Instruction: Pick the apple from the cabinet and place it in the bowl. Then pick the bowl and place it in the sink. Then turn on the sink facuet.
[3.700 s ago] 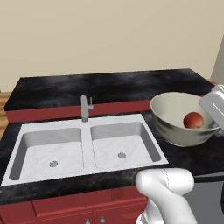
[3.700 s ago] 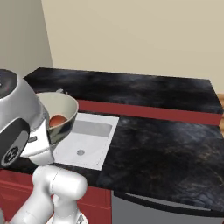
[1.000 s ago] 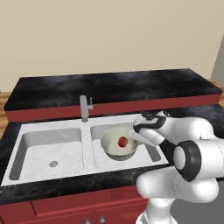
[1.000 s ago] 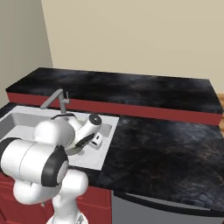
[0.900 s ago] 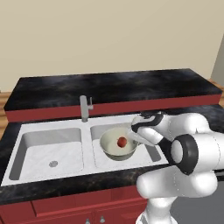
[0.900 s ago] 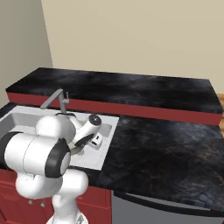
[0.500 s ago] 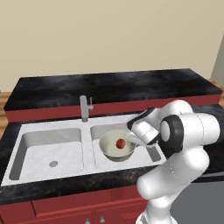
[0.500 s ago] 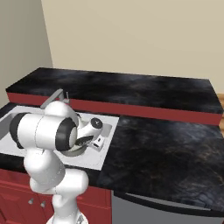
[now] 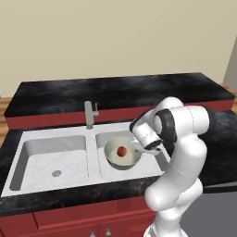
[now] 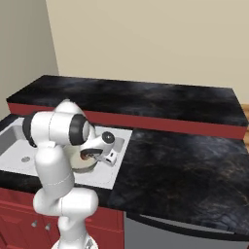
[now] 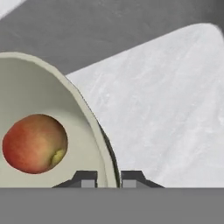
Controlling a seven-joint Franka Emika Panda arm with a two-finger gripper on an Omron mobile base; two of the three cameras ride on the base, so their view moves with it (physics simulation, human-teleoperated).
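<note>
The pale cream bowl (image 9: pixel 111 152) sits low in the right basin of the grey-white sink (image 9: pixel 51 159), with the red-orange apple (image 9: pixel 121 151) inside it. My gripper (image 9: pixel 138 147) is at the bowl's right rim. In the hand view the two fingertips stand close on either side of the bowl (image 11: pixel 83 113) wall, shut on it, and the apple (image 11: pixel 35 143) lies to the left inside the bowl. From the right, my gripper (image 10: pixel 88 156) reaches down to the bowl (image 10: pixel 78 163). The grey sink faucet (image 9: pixel 89 115) stands behind the basin divider. The cabinet is out of view.
A black stone counter (image 9: pixel 115 90) runs behind the sink with a red raised edge. More black counter (image 10: pixel 185 160) stretches to the right of the sink. Red base cupboards (image 9: pixel 69 222) sit below. The left basin (image 9: pixel 56 157) holds nothing but its drain.
The bowl with the apple came from over the right counter into the right basin. Over the last second it sank slightly and shifted left, while my arm's elbow rose and folded in.
</note>
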